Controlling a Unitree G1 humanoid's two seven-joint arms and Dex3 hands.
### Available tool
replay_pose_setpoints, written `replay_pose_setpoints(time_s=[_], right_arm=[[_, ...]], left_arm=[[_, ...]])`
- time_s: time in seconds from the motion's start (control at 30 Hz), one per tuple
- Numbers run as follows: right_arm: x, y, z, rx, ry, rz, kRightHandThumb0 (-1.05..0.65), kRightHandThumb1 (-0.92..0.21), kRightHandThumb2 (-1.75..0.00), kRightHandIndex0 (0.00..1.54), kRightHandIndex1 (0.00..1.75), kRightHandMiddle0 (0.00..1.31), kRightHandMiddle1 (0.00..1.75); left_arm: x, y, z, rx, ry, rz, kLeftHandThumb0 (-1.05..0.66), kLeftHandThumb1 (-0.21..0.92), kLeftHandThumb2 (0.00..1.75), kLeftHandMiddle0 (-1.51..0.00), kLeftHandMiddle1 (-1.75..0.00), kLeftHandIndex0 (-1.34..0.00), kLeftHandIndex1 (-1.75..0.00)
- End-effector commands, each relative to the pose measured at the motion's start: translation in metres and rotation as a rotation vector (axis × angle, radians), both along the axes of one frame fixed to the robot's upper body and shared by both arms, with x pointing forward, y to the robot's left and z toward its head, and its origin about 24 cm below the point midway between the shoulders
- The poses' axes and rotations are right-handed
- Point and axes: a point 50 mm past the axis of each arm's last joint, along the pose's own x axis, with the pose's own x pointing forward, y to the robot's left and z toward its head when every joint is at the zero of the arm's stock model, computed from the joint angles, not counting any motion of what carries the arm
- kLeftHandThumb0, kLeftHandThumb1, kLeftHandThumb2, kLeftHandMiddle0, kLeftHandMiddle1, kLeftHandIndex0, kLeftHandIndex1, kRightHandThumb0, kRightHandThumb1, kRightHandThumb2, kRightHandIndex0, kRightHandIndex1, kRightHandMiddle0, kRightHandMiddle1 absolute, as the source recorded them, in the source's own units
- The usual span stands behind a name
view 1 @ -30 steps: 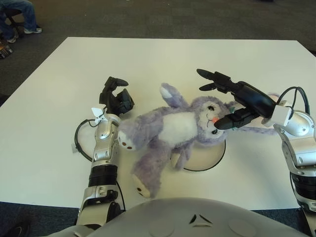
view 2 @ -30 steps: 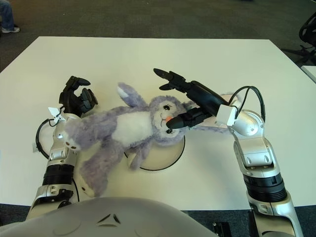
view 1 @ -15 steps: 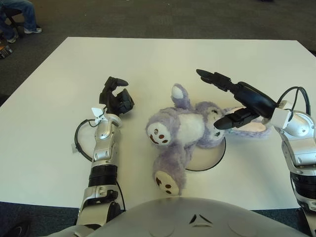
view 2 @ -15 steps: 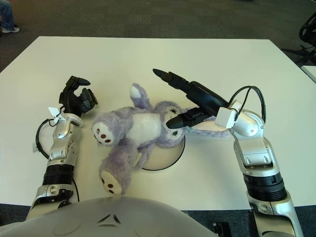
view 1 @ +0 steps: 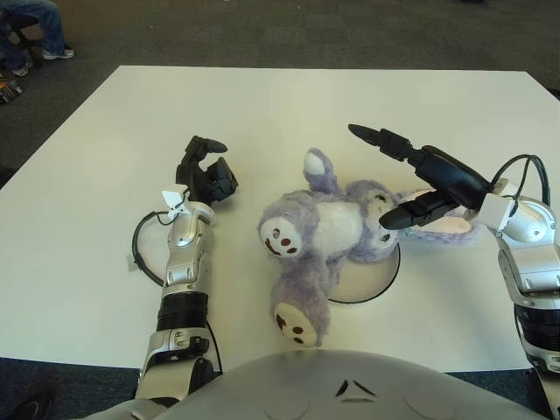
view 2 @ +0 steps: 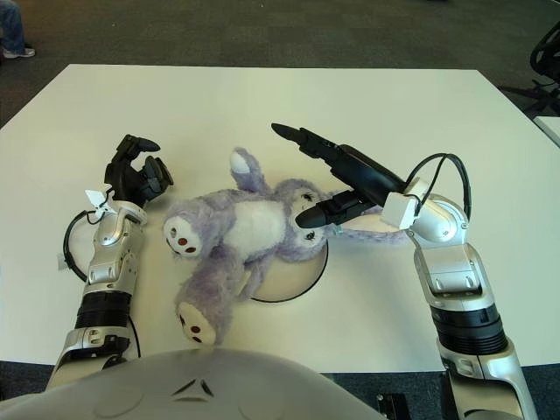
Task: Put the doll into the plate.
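Doll [view 1: 328,232] first: a purple plush rabbit with a white belly lies on its back across the white plate [view 1: 372,284], its torso and head over the plate and its legs spilling off the left rim onto the counter [view 1: 262,114]. One leg points toward the left hand, showing a pale sole with dark toe marks; the other hangs down toward the near edge of the counter, its sole [view 1: 291,322] also turned up. One arm [view 1: 318,166] sticks up and away from the robot, and a pink-lined ear [view 1: 446,226] lies flat on the counter to the right of the head, under the right hand. Only the near and right part of the plate's rim shows, the remainder being covered by the toy. The right hand [view 1: 411,179] is over the doll's head with its fingers spread: one long finger [view 1: 376,137] reaches out past the head, well above it, and a lower finger [view 1: 404,214] sits at the doll's face, touching or just beside the plush; I cannot tell which. It grips nothing. The left hand [view 1: 206,175] shows to the left of the doll, apart from it, with its fingers curled loosely around nothing, and a thin black cable [view 1: 144,254] loops on the counter beside that forearm.
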Motion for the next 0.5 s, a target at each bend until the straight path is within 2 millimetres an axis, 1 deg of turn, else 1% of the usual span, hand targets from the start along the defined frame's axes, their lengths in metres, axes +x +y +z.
replay_pose_setpoints(time_s=[0.0, 0.2, 0.47], right_arm=[[0.001, -0.0011, 0.0014, -0.003, -0.023, -0.014, -0.94, -0.92, -0.24, 0.0, 0.0, 0.0, 0.19], [0.0011, -0.0015, 0.0014, -0.017, -0.06, -0.048, -0.96, -0.92, -0.22, 0.0, 0.0, 0.0, 0.15], [0.0019, -0.0031, 0.0024, -0.115, -0.207, -0.163, -0.95, -0.9, -0.19, 0.0, 0.0, 0.0, 0.12]], left_arm=[[-0.0026, 0.0, -0.0052, -0.007, 0.025, 0.014, -0.45, 0.4, 1.21, -1.11, -1.75, -0.55, -1.75], [-0.0025, -0.0001, -0.0053, -0.007, 0.026, 0.013, -0.45, 0.4, 1.21, -1.11, -1.75, -0.55, -1.75], [-0.0025, 0.0, -0.0049, -0.014, 0.02, 0.008, -0.45, 0.4, 1.21, -1.11, -1.75, -0.54, -1.75]])
